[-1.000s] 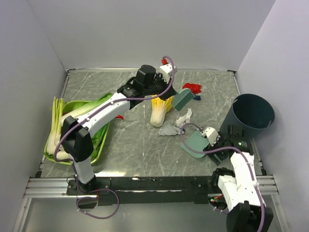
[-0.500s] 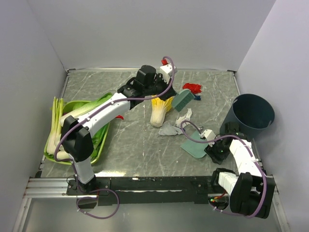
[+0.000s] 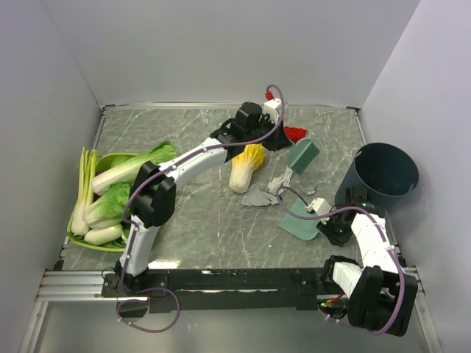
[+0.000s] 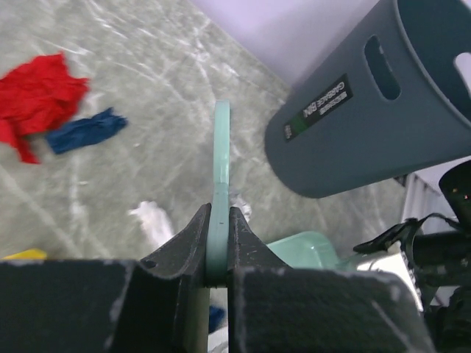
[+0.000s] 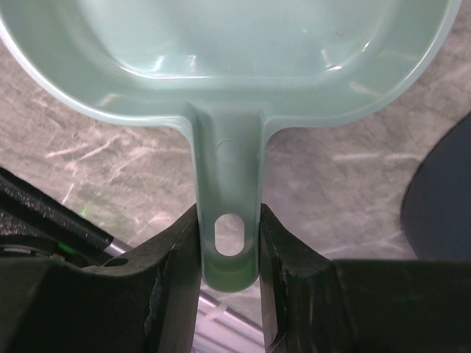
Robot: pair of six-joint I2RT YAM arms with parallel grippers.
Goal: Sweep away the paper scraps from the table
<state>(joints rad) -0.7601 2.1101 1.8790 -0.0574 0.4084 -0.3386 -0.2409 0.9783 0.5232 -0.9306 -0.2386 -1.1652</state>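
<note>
My left gripper (image 3: 282, 140) is shut on the handle of a green brush (image 3: 302, 155), held over the far right of the table (image 3: 147, 129). In the left wrist view the brush (image 4: 221, 147) stands edge-on between the jaws of the gripper (image 4: 218, 215). A red scrap (image 3: 295, 134) lies just behind the brush; the left wrist view shows it (image 4: 37, 95) beside a dark blue scrap (image 4: 79, 131). White scraps (image 3: 282, 179) and a greyish wad (image 3: 257, 195) lie between the brush and the green dustpan (image 3: 298, 220). My right gripper (image 3: 324, 219) is shut on the dustpan's handle (image 5: 228, 184).
A yellow-white napa cabbage (image 3: 246, 165) lies left of the scraps. A dark blue-grey bin (image 3: 383, 176) stands at the right edge. A green tray (image 3: 132, 242) of leafy vegetables sits at the left. White walls enclose the table.
My left arm has swung right, carrying the brush from near the cabbage to just in front of the red scrap. The right gripper has closed; the dustpan has barely moved.
</note>
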